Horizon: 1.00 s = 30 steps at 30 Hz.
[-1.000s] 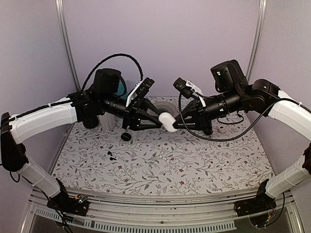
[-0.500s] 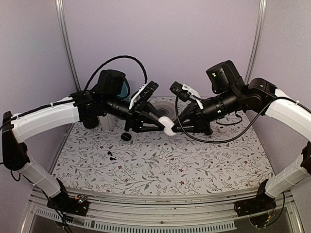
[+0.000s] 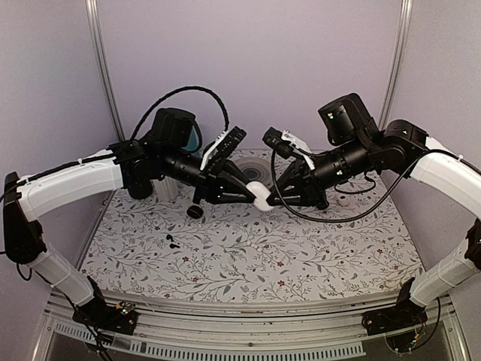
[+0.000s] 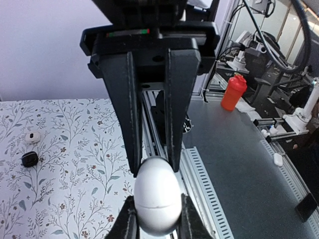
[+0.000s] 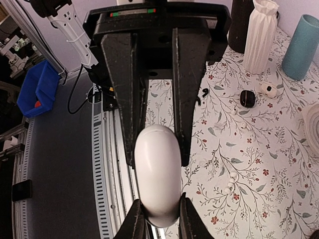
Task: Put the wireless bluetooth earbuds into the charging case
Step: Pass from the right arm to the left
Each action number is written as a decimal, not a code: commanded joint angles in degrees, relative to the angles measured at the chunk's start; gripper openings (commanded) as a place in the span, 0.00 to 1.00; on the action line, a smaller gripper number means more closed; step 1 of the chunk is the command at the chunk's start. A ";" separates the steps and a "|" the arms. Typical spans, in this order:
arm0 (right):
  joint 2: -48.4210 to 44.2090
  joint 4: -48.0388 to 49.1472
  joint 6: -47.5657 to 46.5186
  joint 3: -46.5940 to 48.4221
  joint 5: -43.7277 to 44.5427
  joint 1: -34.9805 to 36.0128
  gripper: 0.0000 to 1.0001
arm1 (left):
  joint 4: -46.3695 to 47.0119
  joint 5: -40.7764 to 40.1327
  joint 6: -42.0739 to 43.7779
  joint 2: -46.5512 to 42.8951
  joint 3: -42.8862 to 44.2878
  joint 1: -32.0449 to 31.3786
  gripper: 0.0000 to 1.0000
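From above, the two arms meet over the middle of the floral table [image 3: 248,259]. The left gripper [image 3: 253,196] and the right gripper [image 3: 270,200] close from opposite sides on one white charging case [image 3: 261,198], which is held clear of the cloth. A black case [image 3: 195,212] sits on the table left of them. A black earbud [image 3: 171,241] lies nearer and further left, well apart from the held case.

In the left wrist view, we see that gripper's own fingers [image 4: 125,221] pressed against the lower sides of the charging case [image 4: 157,196], open only by the case's width. The right gripper's two dark fingers pinch the other end. The shell is plain glossy white with a single seam, and red and green lights glow on the facing gripper's body. A small white object [image 4: 33,136] and a small black object [image 4: 30,159] rest on the cloth, and an orange bottle [image 4: 234,92] stands beyond the table.

In the right wrist view, its own fingers [image 5: 137,219] clamp the case just as narrowly, with the left gripper's fingers at the opposite end. Pale earbuds [image 5: 230,187] lie loose on the cloth. Beyond them stand a white ribbed vase [image 5: 261,35] and a teal cup [image 5: 302,47].
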 commanded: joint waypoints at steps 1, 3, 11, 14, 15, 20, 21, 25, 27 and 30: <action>-0.57 5.27 0.32 0.43 3.38 0.17 0.05 | 2.06 0.78 -1.10 0.41 -0.18 -1.58 0.00; -1.65 7.92 0.94 -1.36 3.98 0.17 0.14 | 7.09 -0.30 -3.69 -0.75 -2.77 -1.49 0.00; -7.66 19.87 5.97 -9.95 7.71 0.16 0.50 | 32.60 -4.78 -16.40 -6.54 -14.57 -0.23 0.00; -10.27 24.46 7.38 -13.14 8.53 0.00 0.57 | 41.30 -6.32 -21.03 -7.83 -17.83 0.12 0.00; -10.83 25.76 9.10 -13.98 8.54 0.00 0.59 | 43.65 -7.36 -22.26 -8.19 -18.80 0.23 0.00; -12.89 34.07 13.03 -18.98 6.80 -0.05 0.72 | 53.29 -11.56 -27.27 -9.71 -22.77 0.67 0.00; -13.14 35.88 13.80 -20.03 6.46 -0.07 0.74 | 54.95 -12.30 -28.11 -9.84 -23.44 0.67 0.00; -14.19 45.07 18.26 -24.50 6.78 -0.04 0.77 | 59.93 -13.25 -30.35 -9.86 -25.37 0.67 0.00; -14.59 47.94 19.69 -25.87 7.59 -0.08 0.79 | 61.62 -13.33 -30.89 -9.84 -25.92 0.60 0.00; -14.37 51.12 21.14 -26.71 7.28 -0.10 0.81 | 62.98 -13.47 -31.22 -9.79 -26.43 0.49 0.00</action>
